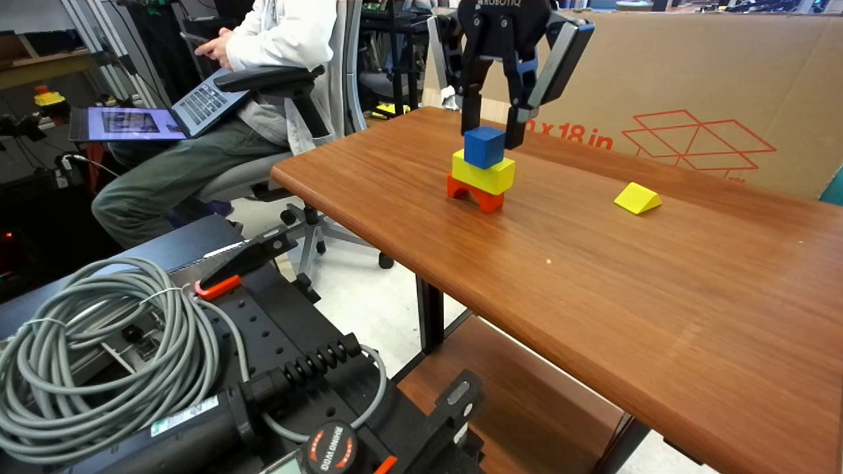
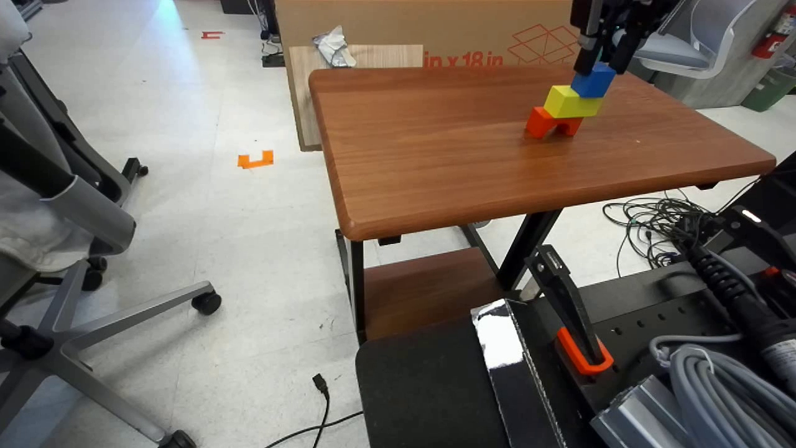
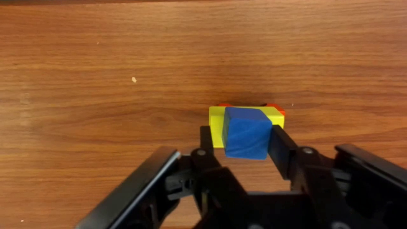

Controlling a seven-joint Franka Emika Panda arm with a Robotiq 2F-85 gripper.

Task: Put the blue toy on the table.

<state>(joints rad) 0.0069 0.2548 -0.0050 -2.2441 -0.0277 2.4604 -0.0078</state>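
Robotiq gripper (image 3: 241,135): fingers spread, is flanking blue cube (image 1: 484,149) atop yellow block (image 1: 486,175); grasp apparently pending, next likely closing, lifting, lowering to wood-grain table (image 1: 625,283).

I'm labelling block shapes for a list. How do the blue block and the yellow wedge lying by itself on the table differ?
The blue block is a cube; the yellow wedge has a triangular end.
The blue block sits atop the yellow block; the yellow wedge lies directly on the table.
The open gripper straddles the blue block; the yellow wedge is clear of it.
Both show one solid colour.
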